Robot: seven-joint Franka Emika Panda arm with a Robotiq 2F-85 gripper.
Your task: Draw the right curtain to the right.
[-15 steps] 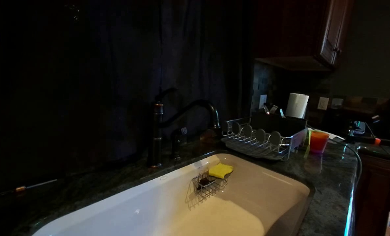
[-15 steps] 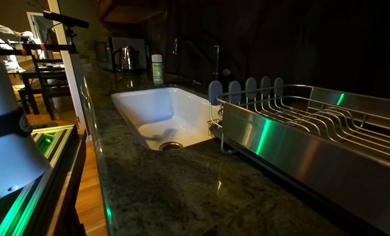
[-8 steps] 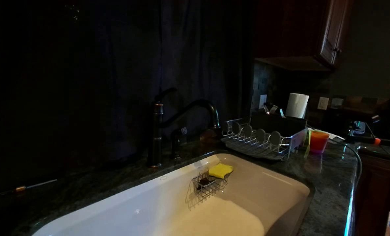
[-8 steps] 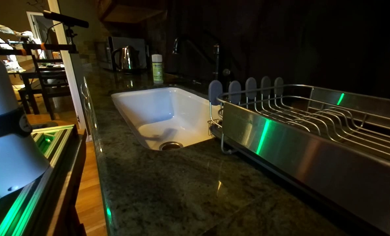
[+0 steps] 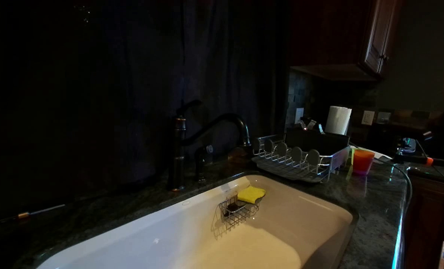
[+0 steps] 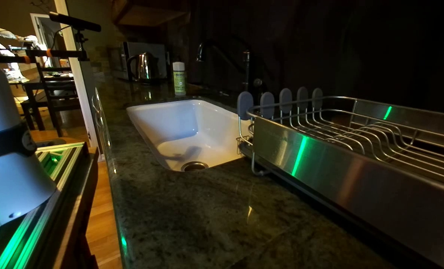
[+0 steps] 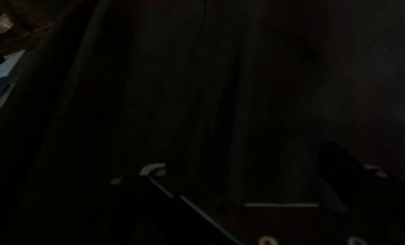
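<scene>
Arm [image 6: 7, 168] upright at base; gripper [image 7: 251, 166] facing right curtain [image 7: 175, 88]. Jaws spread, folds ahead of them; contact unclear.

In an exterior view, the tap [image 5: 178, 157] stands behind the sink [image 5: 184, 231], the right curtain [image 5: 225, 74] farther behind; beyond the sink's right end, a dish rack [image 5: 296, 154] and cup [image 5: 363, 163] stand on the tabletop [image 5: 378, 220].

The table [image 6: 192, 216] has a dark, mottled, glossy surface. On it stand a dish rack [image 6: 330, 175], a faucet [image 5: 178, 153], a labelled bottle [image 6: 179, 80], a metal kettle [image 6: 147, 67] and an orange cup [image 5: 363, 163].
</scene>
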